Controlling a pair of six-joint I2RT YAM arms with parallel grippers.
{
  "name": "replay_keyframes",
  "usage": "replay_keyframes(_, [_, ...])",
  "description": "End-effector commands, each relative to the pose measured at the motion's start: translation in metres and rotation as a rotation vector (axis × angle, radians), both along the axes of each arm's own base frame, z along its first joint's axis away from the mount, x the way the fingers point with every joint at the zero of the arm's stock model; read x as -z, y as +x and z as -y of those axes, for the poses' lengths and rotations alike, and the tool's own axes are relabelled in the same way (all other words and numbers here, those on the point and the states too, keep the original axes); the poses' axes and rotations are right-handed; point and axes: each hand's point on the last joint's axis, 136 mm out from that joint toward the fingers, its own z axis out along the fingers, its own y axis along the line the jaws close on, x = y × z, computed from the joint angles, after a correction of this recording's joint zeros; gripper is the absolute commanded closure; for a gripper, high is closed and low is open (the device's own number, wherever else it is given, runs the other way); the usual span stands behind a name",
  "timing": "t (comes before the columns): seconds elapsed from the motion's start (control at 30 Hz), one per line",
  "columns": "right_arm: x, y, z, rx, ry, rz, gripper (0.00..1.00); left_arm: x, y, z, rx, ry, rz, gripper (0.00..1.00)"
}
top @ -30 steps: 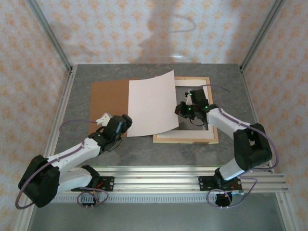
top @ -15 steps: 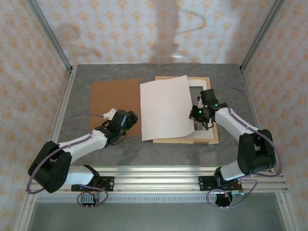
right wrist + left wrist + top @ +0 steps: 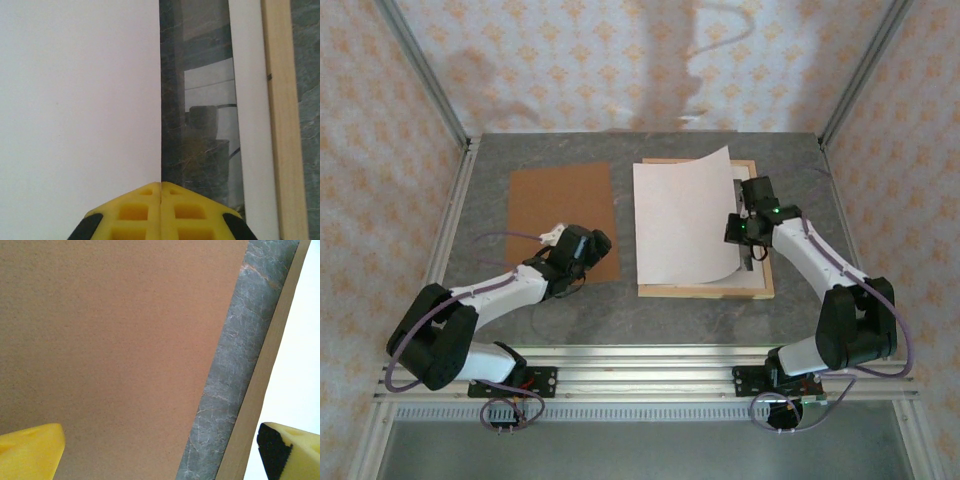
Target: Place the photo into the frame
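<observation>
Worktop [image 3: 720,315] carries the frame [image 3: 705,291], lying flat. The photo [image 3: 682,220], blank side up and bowed, sits over the frame, its right edge pinched by the right end effector [image 3: 161,187]. Left of the frame, brown board [image 3: 560,205]; left end effector [image 3: 159,452] above it, jaws wide.

Plain white on the upturned side of the photo [image 3: 682,222]. Pale, light wood for the frame [image 3: 705,292], with a cream-white border [image 3: 247,100] just inside its right rail. Flat, unpatterned brown on the board [image 3: 560,205] at left. Grey, faintly veined stone look on the table [image 3: 650,320]. Cream walls [image 3: 570,60] with a repeating orange floral motif. White arm links with black joints, lilac cables, green lights near the right wrist. Yellow on the right gripper [image 3: 161,184] and left gripper [image 3: 160,452], black at the edges.
</observation>
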Motion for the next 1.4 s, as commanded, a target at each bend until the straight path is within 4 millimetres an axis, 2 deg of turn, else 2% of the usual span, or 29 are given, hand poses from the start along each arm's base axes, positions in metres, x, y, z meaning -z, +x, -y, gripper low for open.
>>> replay_keyframes(0.0, [-0.004,0.004,0.011,-0.011,-0.084,-0.024,1.00,-0.010,0.007,-0.001,-0.001,0.002,0.035,0.00])
replay_keyframes(0.27, [-0.002,0.002,0.031,0.091,-0.169,-0.060,1.00,-0.013,0.006,-0.003,-0.005,0.002,0.042,0.00])
replay_keyframes(0.63, [0.004,-0.005,0.032,0.113,-0.159,-0.072,1.00,-0.011,0.007,0.000,0.001,-0.008,0.035,0.00])
replay_keyframes(1.37, [-0.005,-0.013,0.042,0.165,-0.188,-0.067,1.00,-0.009,0.008,0.004,0.012,-0.016,0.028,0.00])
